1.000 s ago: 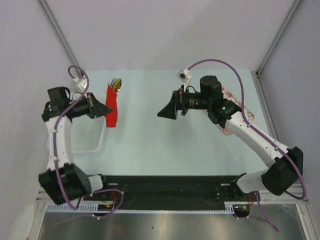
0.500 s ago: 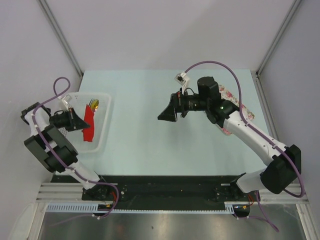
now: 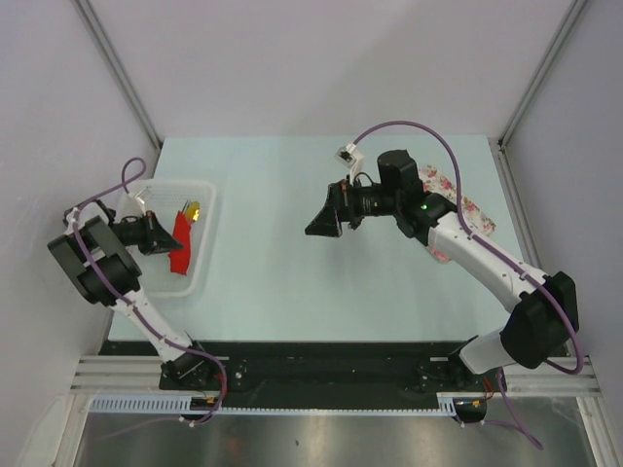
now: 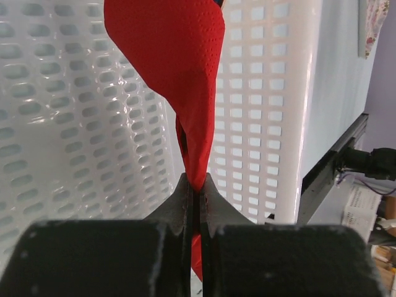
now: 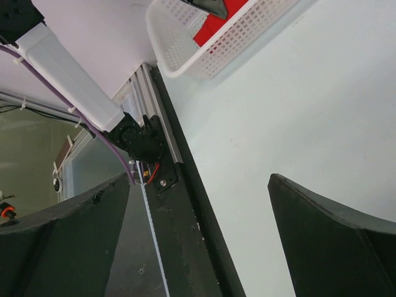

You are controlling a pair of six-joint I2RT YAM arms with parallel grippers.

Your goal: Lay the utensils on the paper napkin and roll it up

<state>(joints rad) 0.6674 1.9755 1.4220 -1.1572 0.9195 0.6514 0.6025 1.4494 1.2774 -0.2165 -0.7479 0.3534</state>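
**Left arm folded over the basket, pinching the rolled red napkin; right arm out over mid-table, jaws wide.**

The left arm is doubled back on itself at the left edge of the table, with its elbow out past the side. The left gripper points right over the inside of the white perforated basket. Its jaws are pressed shut on a fold of the napkin, and a gold spoon tip shows at the roll's far end. The right arm stretches from its base toward the table's middle. The right gripper faces left above the surface, fingers spread apart, holding nothing.
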